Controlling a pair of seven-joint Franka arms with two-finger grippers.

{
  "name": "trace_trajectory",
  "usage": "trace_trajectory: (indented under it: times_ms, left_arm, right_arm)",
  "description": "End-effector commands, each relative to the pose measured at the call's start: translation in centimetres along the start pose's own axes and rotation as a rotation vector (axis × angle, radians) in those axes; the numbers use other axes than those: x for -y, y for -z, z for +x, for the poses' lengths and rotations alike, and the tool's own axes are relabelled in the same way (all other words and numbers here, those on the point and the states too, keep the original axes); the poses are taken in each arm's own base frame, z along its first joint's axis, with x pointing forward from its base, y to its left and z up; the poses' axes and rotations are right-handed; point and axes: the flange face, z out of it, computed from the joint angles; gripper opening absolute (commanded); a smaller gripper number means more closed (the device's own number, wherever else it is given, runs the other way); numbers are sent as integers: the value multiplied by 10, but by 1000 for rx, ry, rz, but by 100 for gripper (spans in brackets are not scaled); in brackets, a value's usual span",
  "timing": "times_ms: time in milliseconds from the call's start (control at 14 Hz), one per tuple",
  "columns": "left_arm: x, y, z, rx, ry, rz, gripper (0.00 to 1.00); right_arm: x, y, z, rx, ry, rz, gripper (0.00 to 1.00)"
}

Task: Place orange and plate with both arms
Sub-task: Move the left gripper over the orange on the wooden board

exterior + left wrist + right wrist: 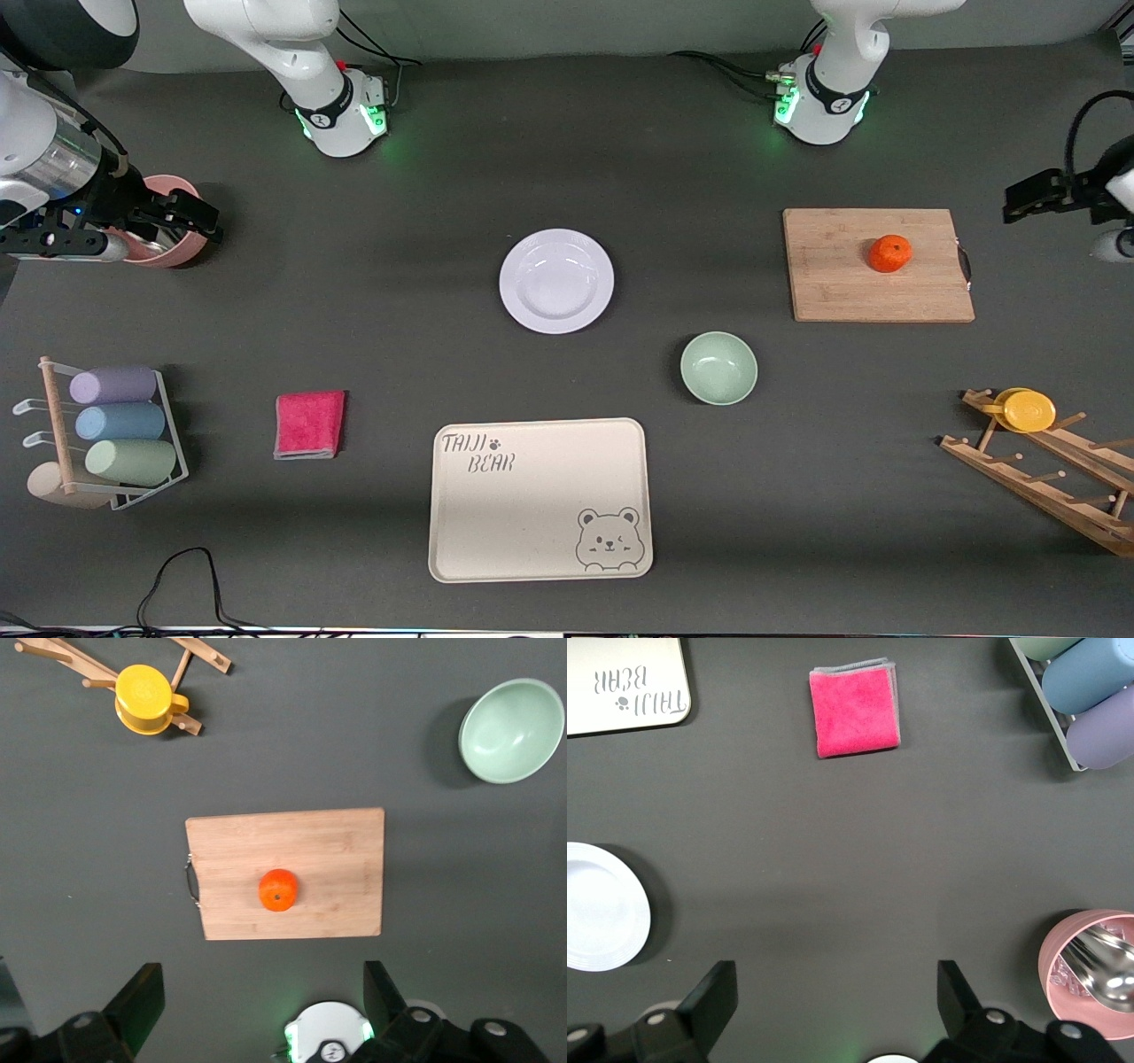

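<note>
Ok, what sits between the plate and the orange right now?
Front view: from the plate toward the orange there is bare dark table, then the wooden cutting board under the orange. The green bowl sits nearer the camera, off that line.

**A robot lab dressed as a kitchen**

Two white jointed robot arms (328, 97) with green-lit bases stand bolted to a dark grey matted table (399, 266), cables trailing, among a wooden chopping board (850, 283), pale green bowl (718, 368) and beige bear tray (532, 505).

- The left hand (1032, 199) hung raised at the left arm's end of the tabletop, fingers (137, 1001) spread wide, holding nothing.
- The right hand (190, 217) hung raised at the right arm's end, fingers (709, 997) likewise wide apart and empty.
</note>
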Motion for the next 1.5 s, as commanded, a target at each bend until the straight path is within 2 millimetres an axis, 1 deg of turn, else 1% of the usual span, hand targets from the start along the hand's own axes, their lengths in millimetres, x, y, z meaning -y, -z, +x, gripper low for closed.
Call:
trace_trajectory:
  times_ms: [0,143,285,428,499,641,784,927,998,1140,1212,1283,1354,1425]
  left_arm:
    - [49,8,-23,14,-14,-18,100]
    - [47,8,-28,36,-4,-24,100]
    - [42,-1,-27,51,-9,-25,100]
    - [34,-14,-24,62,-12,-14,100]
    - [32,-25,-23,78,-11,-17,100]
    - [25,-56,-17,111,62,-17,100]
    - [21,-85,-15,106,72,3,100]
    - [4,-116,-12,99,134,20,100]
    - [-2,-128,-17,97,142,21,100]
    - [-19,-164,-31,82,118,24,100]
    - [-21,-178,-36,68,110,30,100]
    - [-20,-191,-40,46,96,30,99]
    - [-22,-200,-42,47,91,29,99]
    - [-23,-208,-45,39,89,28,99]
  right_arm:
    - [3,-1,-2,13,-20,15,100]
    - [3,-2,-2,16,-20,14,100]
    - [0,-2,-4,25,-8,13,100]
    - [-16,-2,-1,24,-3,19,100]
    - [-17,-2,-1,19,-8,20,100]
    - [-17,0,0,8,-12,19,100]
    - [-17,2,3,-9,-12,16,100]
    - [-17,1,5,-14,-10,13,100]
    - [-19,0,6,-15,-13,15,100]
    - [-18,0,8,-17,-15,16,100]
    - [-18,2,11,-21,-22,17,100]
    - [-20,4,19,-18,-43,19,100]
    - [-24,12,19,-32,-68,21,100]
    - [-27,10,20,-24,-73,24,100]
